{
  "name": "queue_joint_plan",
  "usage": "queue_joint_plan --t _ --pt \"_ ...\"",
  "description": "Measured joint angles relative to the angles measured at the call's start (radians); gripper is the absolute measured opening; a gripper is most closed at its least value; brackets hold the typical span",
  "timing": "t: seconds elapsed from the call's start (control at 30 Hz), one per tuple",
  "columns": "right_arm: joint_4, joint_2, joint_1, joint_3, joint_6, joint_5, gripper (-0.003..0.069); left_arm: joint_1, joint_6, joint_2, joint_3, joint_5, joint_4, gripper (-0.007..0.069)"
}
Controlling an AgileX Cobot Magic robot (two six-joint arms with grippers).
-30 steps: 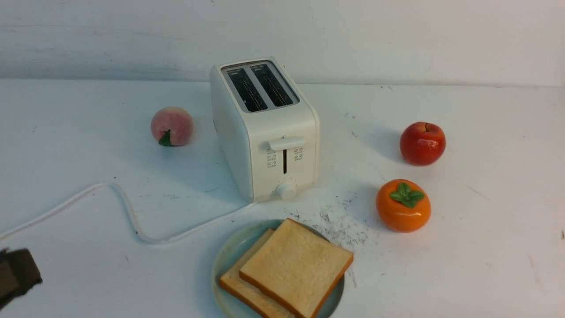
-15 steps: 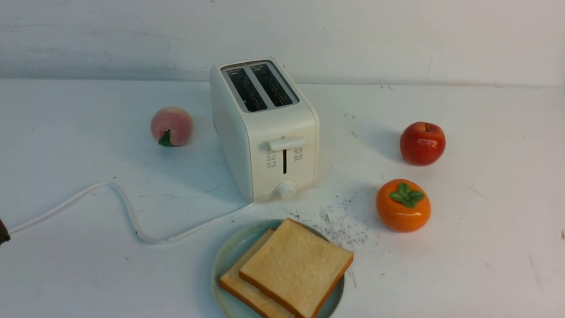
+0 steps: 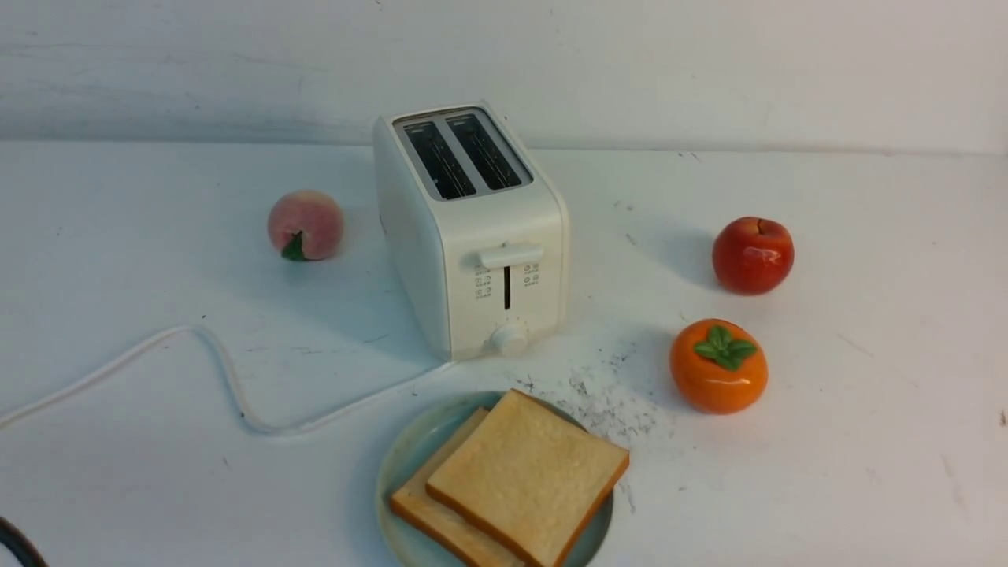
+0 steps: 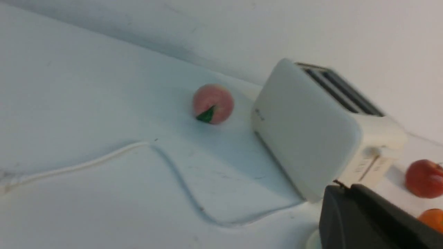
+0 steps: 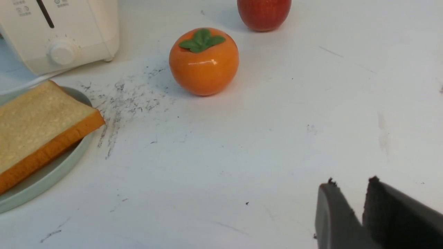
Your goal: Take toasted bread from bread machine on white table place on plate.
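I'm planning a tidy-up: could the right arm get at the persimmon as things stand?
Probably yes: the right gripper looks empty, its fingers slightly apart, and nothing visible stands between it and the persimmon.

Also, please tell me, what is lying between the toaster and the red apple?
Only bare, scuffed tabletop between toaster and apple, in the front view.

A scuffed white wall stands behind.
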Motion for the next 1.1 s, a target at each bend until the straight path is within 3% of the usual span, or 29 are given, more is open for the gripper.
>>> queue_joint_plan --t 0.2,0.37,0.5,0.77,1.1 --pt "0.000 0.000 0.000 0.000 0.000 0.000 0.0155 0.000 -0.307 -0.124 0.209 -0.031 0.335 -0.0014" --pt "0.000 0.000 0.000 0.000 0.000 0.000 0.0159 -0.017 -0.505 -0.244 0.335 -0.064 0.491 -0.0014" --pt "0.000 0.000 0.000 0.000 0.000 0.000 0.0159 -0.061 -0.525 -0.261 0.358 -0.059 0.531 -0.0014" --pt "0.000 0.000 0.000 0.000 0.000 0.001 0.0165 -0.165 -0.455 -0.261 0.362 0.020 0.521 -0.0011" --pt "0.000 0.000 0.000 0.000 0.000 0.001 0.0177 -0.178 -0.450 -0.261 0.362 0.021 0.521 -0.0003"
